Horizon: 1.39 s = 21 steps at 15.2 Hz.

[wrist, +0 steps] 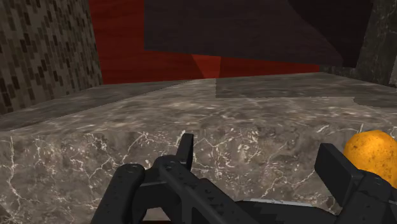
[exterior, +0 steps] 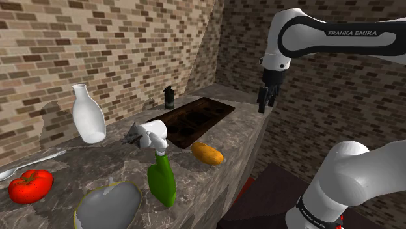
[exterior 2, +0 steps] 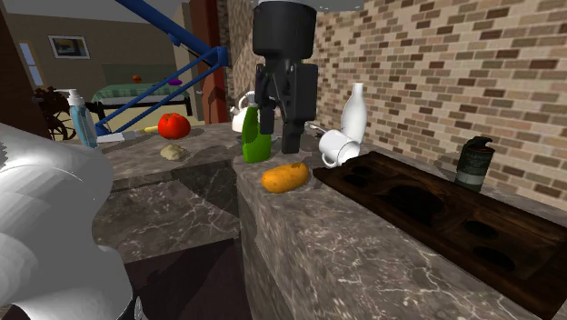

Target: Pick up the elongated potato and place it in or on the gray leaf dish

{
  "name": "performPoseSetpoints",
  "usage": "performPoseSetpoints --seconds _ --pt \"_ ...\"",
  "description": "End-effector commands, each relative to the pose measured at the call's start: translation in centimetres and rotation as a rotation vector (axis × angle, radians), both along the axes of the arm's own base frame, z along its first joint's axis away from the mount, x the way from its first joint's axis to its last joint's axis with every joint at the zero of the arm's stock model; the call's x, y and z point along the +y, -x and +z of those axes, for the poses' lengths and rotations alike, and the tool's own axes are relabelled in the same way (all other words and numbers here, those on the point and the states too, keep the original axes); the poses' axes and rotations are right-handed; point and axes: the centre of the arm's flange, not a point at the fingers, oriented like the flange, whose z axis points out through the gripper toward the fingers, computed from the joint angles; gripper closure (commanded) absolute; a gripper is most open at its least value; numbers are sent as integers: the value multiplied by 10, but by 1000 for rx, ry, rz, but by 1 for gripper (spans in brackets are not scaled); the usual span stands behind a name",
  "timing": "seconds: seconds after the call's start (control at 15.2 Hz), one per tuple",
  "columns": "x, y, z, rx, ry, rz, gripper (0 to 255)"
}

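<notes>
Shoulder view: approach step, nothing grasped. Gripper (exterior: 263,104) is held wide open above the counter (exterior: 117,156), apart from the potato (exterior: 207,153), which lies beside the green spray bottle (exterior: 161,179). Alignment and descent are judged needed next.

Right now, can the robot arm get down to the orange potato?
Probably yes. The potato lies in the open on the counter, apart from the green spray bottle and white mug, and the open end effector hangs above with nothing between them.
</notes>
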Motion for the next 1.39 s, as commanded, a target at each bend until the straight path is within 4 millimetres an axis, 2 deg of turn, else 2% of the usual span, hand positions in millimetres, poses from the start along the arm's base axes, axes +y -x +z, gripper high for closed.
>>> performPoseSetpoints --seconds 0.0,1.32 --pt "0 0 0 0 0 0 0" --pt "211 -96 -124 -110 40 93 0"
